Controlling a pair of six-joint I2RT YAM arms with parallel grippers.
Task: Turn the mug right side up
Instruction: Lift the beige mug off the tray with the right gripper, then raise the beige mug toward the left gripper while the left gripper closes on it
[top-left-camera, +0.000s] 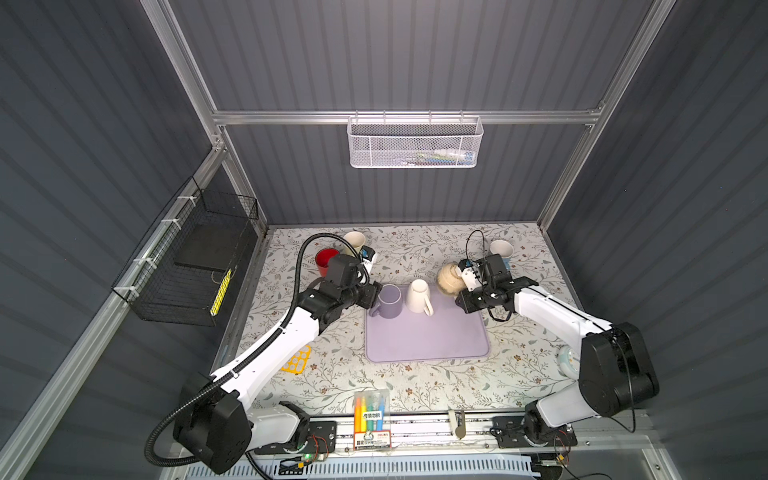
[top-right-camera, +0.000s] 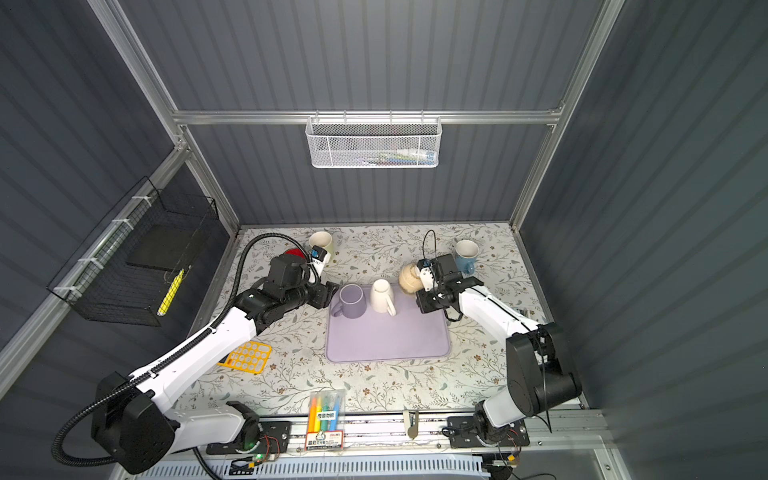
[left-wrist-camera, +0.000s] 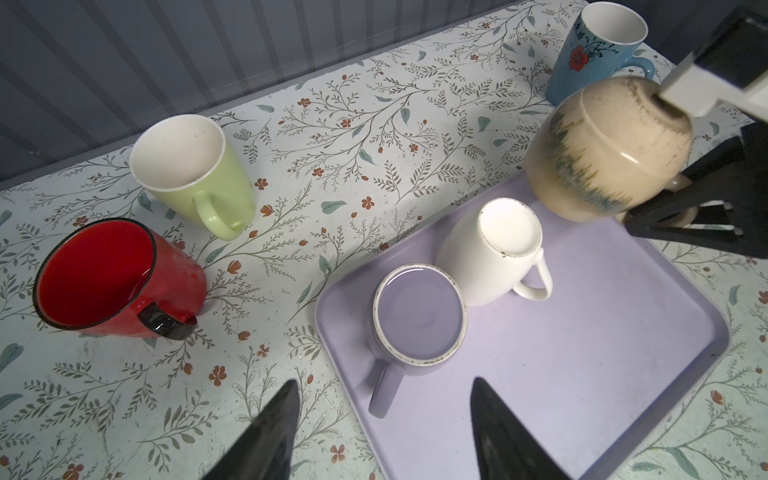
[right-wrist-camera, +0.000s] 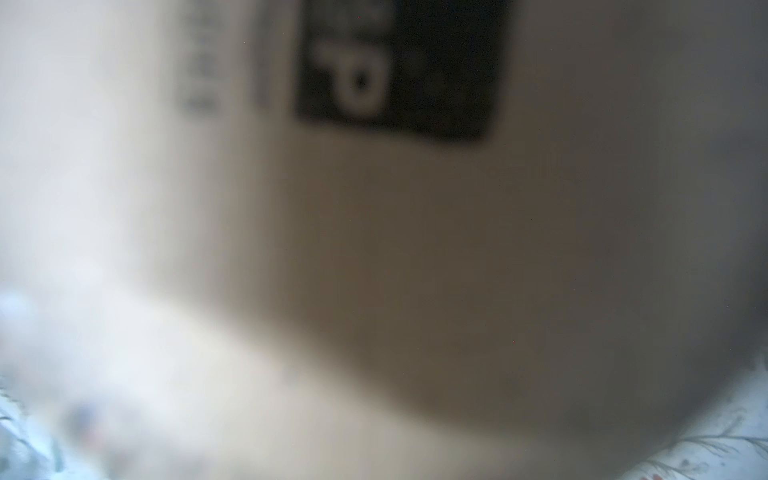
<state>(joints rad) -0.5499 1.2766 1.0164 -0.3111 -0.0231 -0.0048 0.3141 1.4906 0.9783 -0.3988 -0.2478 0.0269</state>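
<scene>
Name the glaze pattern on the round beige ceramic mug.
Beige mug: cream glaze with a streaky blue-green band; clearest in the left wrist view.

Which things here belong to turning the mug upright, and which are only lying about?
Job: beige mug, tilted in the right gripper; upside-down purple mug and white mug on the tray.
Lying about: upright green mug, red mug, blue mug; yellow stencil; marker pack.

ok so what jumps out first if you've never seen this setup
First, the right pincer clamps a speckled beige mug, held tilted at the far right corner of the lavender tray. Next, a purple mug and a white mug stand upside down on the tray's far side, with the open left pincer beside the purple one. An upright red mug, green mug and blue mug stand farther back.
</scene>
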